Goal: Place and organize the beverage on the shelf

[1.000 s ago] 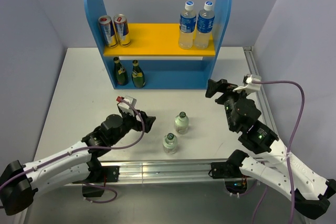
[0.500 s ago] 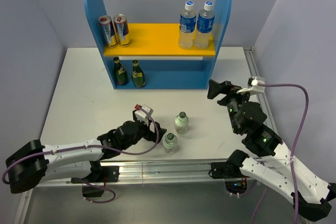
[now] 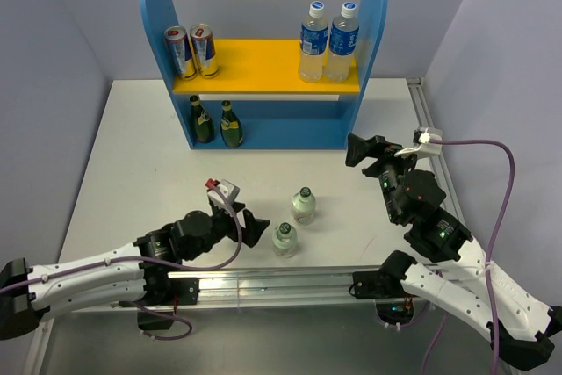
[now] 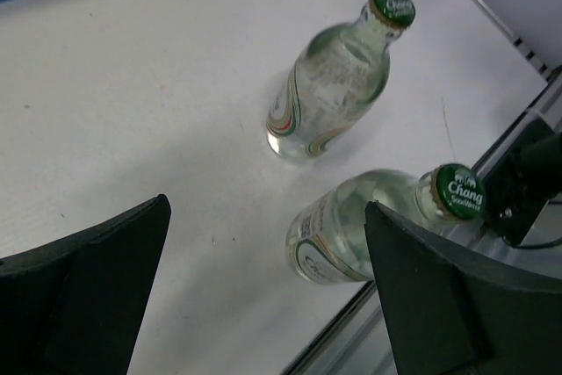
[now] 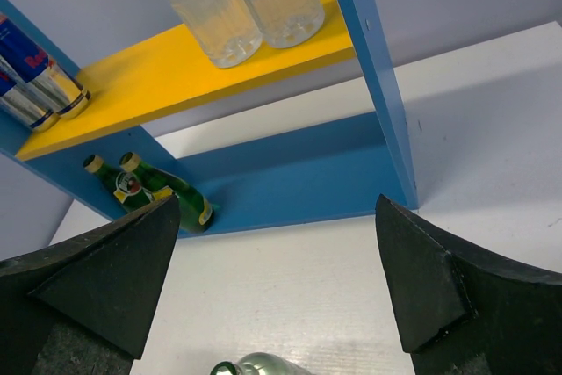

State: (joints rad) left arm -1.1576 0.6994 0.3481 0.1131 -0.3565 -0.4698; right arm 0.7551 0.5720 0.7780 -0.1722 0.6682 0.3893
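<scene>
Top external view: two short clear glass bottles with green caps, the farther one (image 3: 303, 206) and the nearer one (image 3: 284, 240), stand upright on the white counter (image 3: 140, 155) near its front edge. The left gripper (image 3: 252, 226) is spread wide and empty, just left of the nearer one. The right gripper (image 3: 360, 148), also spread and empty, faces the blue-and-yellow shelf (image 3: 263, 63). Two clear plastic bottles (image 3: 327, 41) and two cans (image 3: 191, 50) stand on the upper board; two dark green glass bottles (image 3: 217, 122) stand below.

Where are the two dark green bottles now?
Top view: the dark green bottles stand side by side on the lower level of the shelf, at its left, under the cans.
</scene>
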